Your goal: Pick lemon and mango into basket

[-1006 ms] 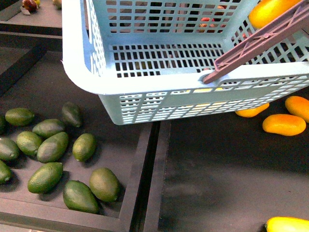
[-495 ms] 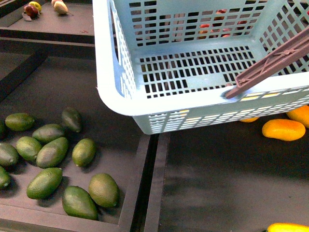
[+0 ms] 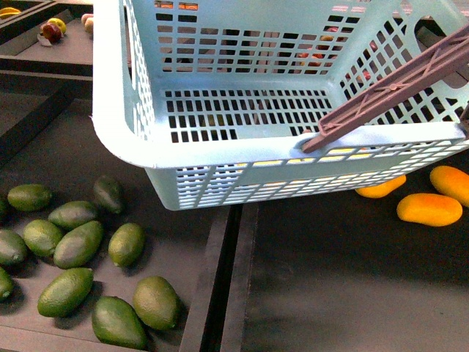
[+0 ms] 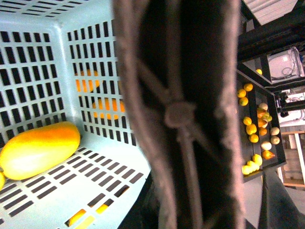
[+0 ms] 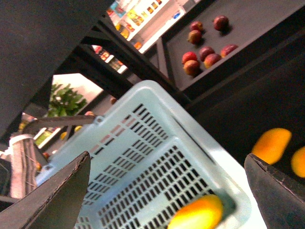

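The pale mint-blue basket [image 3: 220, 154] hangs above the trays and fills the upper front view, with its brown handle [image 3: 396, 88] raised at the right. My left gripper [image 4: 181, 214] is shut on that handle [image 4: 181, 114], which blocks most of the left wrist view. One orange-yellow mango [image 4: 40, 149] lies on the basket floor; it also shows in the right wrist view [image 5: 195, 213]. My right gripper [image 5: 167, 157] is open and empty above the basket [image 5: 143, 157]. More mangoes [image 3: 429, 209] lie on the dark tray at the right. No lemon is clearly in view.
Several dark green oval fruits [image 3: 77, 242] lie in the left tray. A raised divider [image 3: 231, 279] separates it from the right tray. Red fruits [image 5: 205, 52] sit on a far tray. Small yellow and orange fruits [image 4: 255, 129] fill a shelf beyond the basket.
The basket swung right, then back left in the front view. The yellow fruit at the bottom right edge has left the frame.
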